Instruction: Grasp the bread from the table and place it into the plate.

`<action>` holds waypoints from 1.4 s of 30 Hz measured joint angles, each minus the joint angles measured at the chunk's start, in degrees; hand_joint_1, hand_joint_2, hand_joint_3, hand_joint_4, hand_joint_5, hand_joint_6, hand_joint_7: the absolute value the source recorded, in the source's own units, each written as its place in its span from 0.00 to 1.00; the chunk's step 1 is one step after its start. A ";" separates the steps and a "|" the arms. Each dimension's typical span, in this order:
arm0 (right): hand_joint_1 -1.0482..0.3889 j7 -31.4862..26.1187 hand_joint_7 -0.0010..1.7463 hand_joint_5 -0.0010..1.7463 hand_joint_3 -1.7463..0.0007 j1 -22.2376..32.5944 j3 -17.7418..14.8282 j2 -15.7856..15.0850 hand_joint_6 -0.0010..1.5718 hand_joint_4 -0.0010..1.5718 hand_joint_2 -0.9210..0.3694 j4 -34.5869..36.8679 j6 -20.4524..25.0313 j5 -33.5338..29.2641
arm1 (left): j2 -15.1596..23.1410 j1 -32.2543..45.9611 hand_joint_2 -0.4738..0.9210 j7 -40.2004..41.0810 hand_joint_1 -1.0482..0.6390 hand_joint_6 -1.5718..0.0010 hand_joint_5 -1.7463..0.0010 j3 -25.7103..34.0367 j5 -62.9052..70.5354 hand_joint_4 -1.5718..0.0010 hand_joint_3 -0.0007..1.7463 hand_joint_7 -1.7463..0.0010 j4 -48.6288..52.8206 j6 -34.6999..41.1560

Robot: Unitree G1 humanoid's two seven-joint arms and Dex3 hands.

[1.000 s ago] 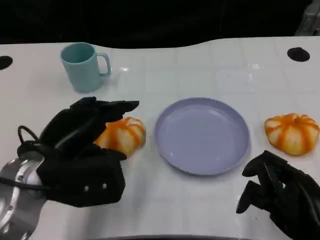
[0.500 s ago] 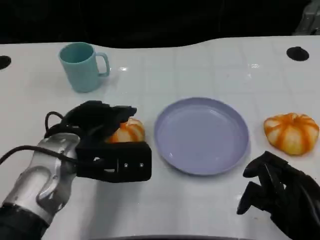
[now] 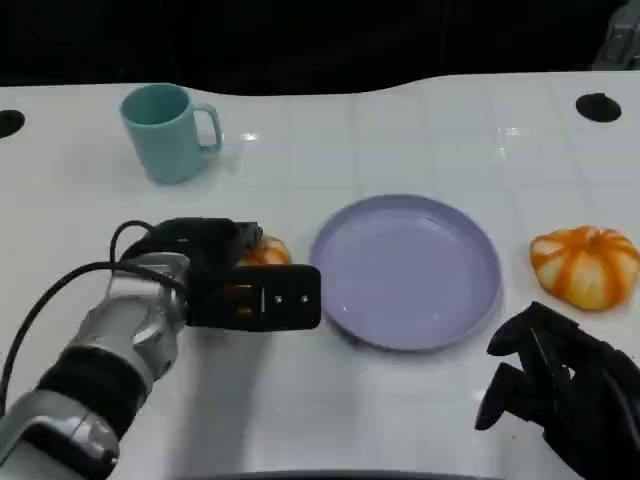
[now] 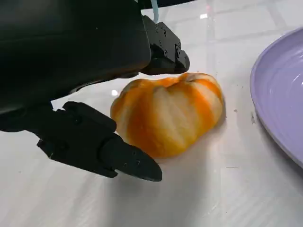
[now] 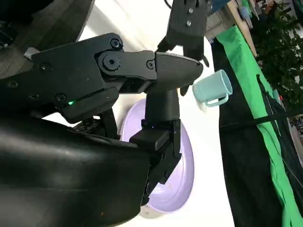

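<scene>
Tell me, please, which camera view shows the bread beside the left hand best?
The left wrist view: the bread sits large between the left hand's fingers. In the head view, that hand hides most of it.

Two breads [image 3: 265, 252] [image 3: 585, 265], one plate [image 3: 405, 270], one mug [image 3: 167, 132].

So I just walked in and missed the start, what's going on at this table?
The robot's left hand is over the bread beside the purple plate, with fingers on either side of it, though a firm grip isn't clear. The bread sits on the table and the plate has nothing in it. The right hand rests near a second bread. A teal mug stands behind.
</scene>
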 measured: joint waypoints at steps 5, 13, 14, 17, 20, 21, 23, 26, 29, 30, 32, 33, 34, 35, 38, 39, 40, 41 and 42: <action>0.42 -0.11 0.92 1.00 0.74 0.16 -0.01 -0.07 0.31 0.39 0.00 -0.15 0.25 0.00 | -2.49 -4.26 0.90 2.46 0.35 0.87 0.90 -0.66 -0.32 0.99 0.00 1.00 8.75 -1.41; 0.42 -0.10 0.92 1.00 0.73 0.38 -0.02 -0.21 0.30 0.39 0.00 -0.32 0.70 0.02 | -4.18 -6.37 0.92 7.75 0.45 0.81 0.89 -1.43 -0.47 0.88 0.01 0.98 16.62 -5.21; 0.42 -0.06 0.92 1.00 0.74 0.40 -0.05 -0.29 0.30 0.39 0.00 -0.34 0.72 0.09 | -4.19 -6.37 0.95 8.77 0.47 0.77 0.90 -1.48 -0.47 0.83 0.01 0.98 17.24 -6.06; 0.42 -0.01 0.92 1.00 0.74 0.43 -0.14 -0.32 0.30 0.39 0.00 -0.41 0.86 0.32 | -4.19 -6.37 0.98 11.11 0.51 0.67 0.86 -1.45 -1.20 0.68 0.03 0.96 18.48 -7.83; 0.42 0.14 0.91 1.00 0.75 0.49 -0.21 -0.37 0.31 0.39 0.00 -0.46 0.86 0.36 | -4.18 -6.34 1.00 13.68 0.52 0.43 0.49 -0.55 -2.66 0.55 0.11 0.96 19.44 -9.31; 0.42 0.26 0.91 1.00 0.75 0.53 -0.22 -0.43 0.31 0.39 0.00 -0.46 0.85 0.36 | -4.12 -6.33 1.00 14.94 0.50 0.37 0.42 -0.06 -3.30 0.53 0.10 0.95 19.73 -10.20; 0.42 0.33 0.91 1.00 0.75 0.55 -0.22 -0.54 0.31 0.39 0.00 -0.46 0.85 0.35 | -3.88 -6.30 1.00 17.02 0.48 0.27 0.30 0.31 -4.23 0.50 0.09 0.93 20.18 -11.67; 0.42 0.33 0.91 1.00 0.75 0.64 -0.22 -0.57 0.31 0.39 0.00 -0.53 0.86 0.35 | -3.71 -6.27 1.00 19.03 0.45 0.25 0.12 0.36 -4.55 0.50 0.14 0.92 20.46 -12.86; 0.42 0.25 0.91 1.00 0.75 0.65 -0.23 -0.57 0.31 0.39 0.00 -0.67 0.90 0.36 | -3.72 -6.10 1.00 22.02 0.44 0.28 0.15 -0.37 -4.14 0.54 0.23 0.91 20.81 -13.43; 0.42 0.20 0.91 1.00 0.75 0.65 -0.23 -0.57 0.31 0.39 0.00 -0.69 0.92 0.36 | -3.73 -6.08 1.00 22.53 0.44 0.29 0.15 -0.52 -4.11 0.55 0.23 0.90 20.89 -13.50; 0.42 0.18 0.92 1.00 0.75 0.65 -0.23 -0.57 0.31 0.39 0.00 -0.70 0.94 0.36 | -3.75 -6.08 1.00 23.00 0.45 0.42 0.06 -0.65 -4.12 0.55 0.22 0.61 20.95 -13.50; 0.42 0.17 0.92 1.00 0.75 0.65 -0.23 -0.57 0.31 0.39 0.00 -0.70 0.94 0.35 | -3.75 -6.07 1.00 23.26 0.46 0.49 0.02 -0.64 -4.15 0.56 0.21 0.46 20.95 -13.50; 0.42 0.13 0.92 1.00 0.75 0.65 -0.23 -0.57 0.31 0.39 0.00 -0.70 0.94 0.33 | -3.76 -6.07 1.00 23.77 0.46 0.52 0.01 -0.62 -4.19 0.56 0.21 0.41 20.95 -13.52; 0.42 0.08 0.92 1.00 0.75 0.65 -0.23 -0.57 0.31 0.39 0.00 -0.70 0.94 0.32 | -3.76 -6.07 1.00 24.16 0.47 0.54 0.01 -0.58 -4.24 0.55 0.21 0.39 20.95 -13.57; 0.42 0.08 0.92 1.00 0.74 0.64 -0.26 -0.57 0.31 0.39 0.00 -0.70 0.96 0.38 | -3.79 -6.06 1.00 25.50 0.49 0.60 0.00 -0.01 -4.75 0.50 0.21 0.19 20.90 -13.60; 0.42 0.09 0.92 1.00 0.74 0.64 -0.28 -0.57 0.31 0.39 0.00 -0.70 0.96 0.38 | -3.79 -6.06 1.00 25.98 0.49 0.61 0.00 0.28 -4.87 0.49 0.21 0.18 20.85 -13.61; 0.42 0.09 0.92 1.00 0.74 0.63 -0.29 -0.57 0.31 0.39 0.00 -0.69 0.96 0.38 | -3.79 -6.06 1.00 26.19 0.49 0.61 0.00 0.68 -5.32 0.49 0.22 0.17 20.75 -13.61; 0.42 0.10 0.92 1.00 0.74 0.63 -0.29 -0.59 0.31 0.39 0.00 -0.69 0.96 0.38 | -3.78 -6.06 1.00 26.36 0.50 0.58 0.00 0.90 -5.79 0.48 0.20 0.27 20.68 -13.62; 0.42 0.10 0.92 1.00 0.74 0.63 -0.29 -0.60 0.31 0.39 0.00 -0.69 0.96 0.38 | -3.82 -6.04 1.00 26.50 0.50 0.56 0.00 1.30 -6.35 0.48 0.19 0.35 20.55 -13.63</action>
